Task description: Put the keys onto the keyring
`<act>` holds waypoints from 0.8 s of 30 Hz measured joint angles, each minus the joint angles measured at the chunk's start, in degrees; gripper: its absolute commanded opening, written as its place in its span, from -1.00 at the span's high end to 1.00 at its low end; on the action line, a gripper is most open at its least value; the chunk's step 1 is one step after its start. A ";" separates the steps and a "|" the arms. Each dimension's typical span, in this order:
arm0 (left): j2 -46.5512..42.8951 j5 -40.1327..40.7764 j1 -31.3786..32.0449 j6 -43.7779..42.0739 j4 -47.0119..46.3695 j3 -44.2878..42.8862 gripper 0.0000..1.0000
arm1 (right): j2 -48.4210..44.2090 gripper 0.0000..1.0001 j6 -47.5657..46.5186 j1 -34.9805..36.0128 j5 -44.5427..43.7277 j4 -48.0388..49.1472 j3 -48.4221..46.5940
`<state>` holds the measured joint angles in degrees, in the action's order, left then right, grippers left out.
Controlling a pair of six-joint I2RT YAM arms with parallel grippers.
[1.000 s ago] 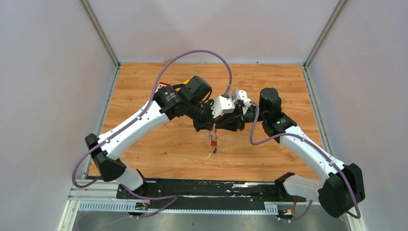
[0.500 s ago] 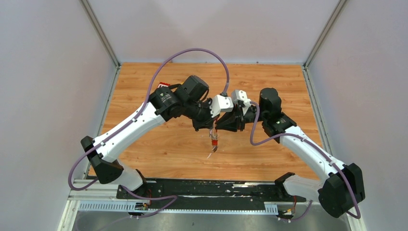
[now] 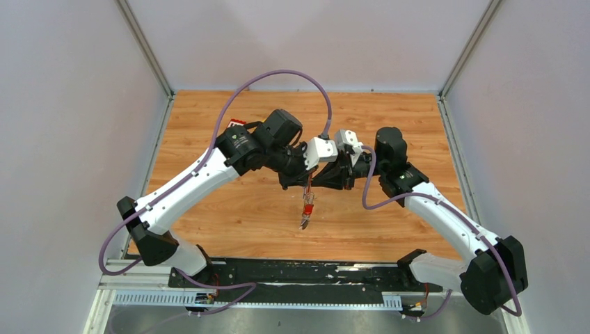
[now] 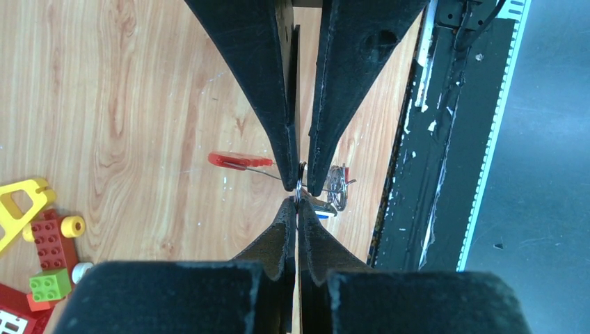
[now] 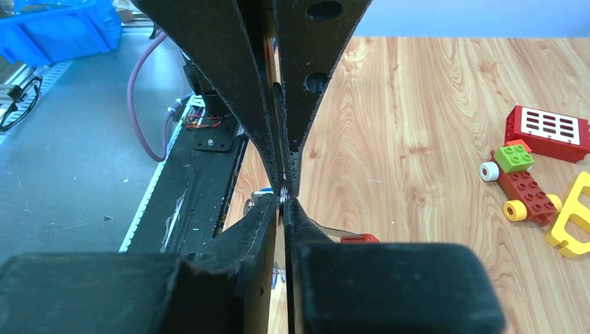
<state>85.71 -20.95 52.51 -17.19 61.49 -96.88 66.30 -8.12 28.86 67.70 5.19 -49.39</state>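
- Both arms meet tip to tip above the middle of the table point(image 3: 229, 209). The work hangs in the air between them, clear of the wood.
- The left pincer point(image 4: 296, 204) is fully closed, its pads pressed flat on the thin wire of the keyring point(image 4: 298, 186), which pokes out just past its tips.
- The right pincer point(image 5: 284, 202) faces it with only a narrow slit between its jaws. The ring's wire sits in that slit, but I cannot tell whether the pads actually pinch it.
- A red-headed key point(image 4: 227, 160) juts sideways from the meeting point, its thin shank running into the pinch. A blue-headed key point(image 4: 322, 216) and some silver loops point(image 4: 339, 188) dangle just beside the tips.
- The task looks to be at its threading stage. The keys hang with the ring, but the tips hide whether the red one sits fully on the wire or only part-way.
- What seems left is to work that key round until it swings free.
- Toy blocks point(image 5: 522, 188) lie well apart on the table.
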 measured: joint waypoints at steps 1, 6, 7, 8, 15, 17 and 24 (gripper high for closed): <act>0.00 0.00 0.00 0.00 -0.07 0.00 1.00 | 0.00 0.92 0.22 0.00 0.09 0.13 0.02; 0.00 -0.37 0.00 0.00 -0.17 0.22 1.00 | 0.00 1.00 1.51 -0.02 0.09 0.63 0.02; 0.00 -0.39 0.00 0.00 -0.22 0.24 1.00 | 0.00 1.00 1.66 -0.02 0.09 0.70 0.02; 0.00 -0.39 0.00 0.00 -0.31 0.28 1.00 | 0.00 1.00 1.88 -0.02 0.07 0.72 0.02; -1.55 -0.37 0.00 -0.11 -2.60 2.60 0.80 | -0.20 1.00 2.54 -0.13 -0.04 1.75 0.61; -2.51 -0.39 0.00 -0.28 -3.93 3.67 0.67 | -0.57 1.00 2.82 -0.26 -0.17 2.08 0.70; -8.90 -1.49 -1.33 -1.64 -12.26 9.81 0.29 | -3.91 1.00 4.48 -1.38 -0.15 3.48 0.70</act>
<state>76.82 -22.44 51.18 -18.83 49.23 -87.07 62.39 -3.64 27.49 67.55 8.67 -48.69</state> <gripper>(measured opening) 0.304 0.013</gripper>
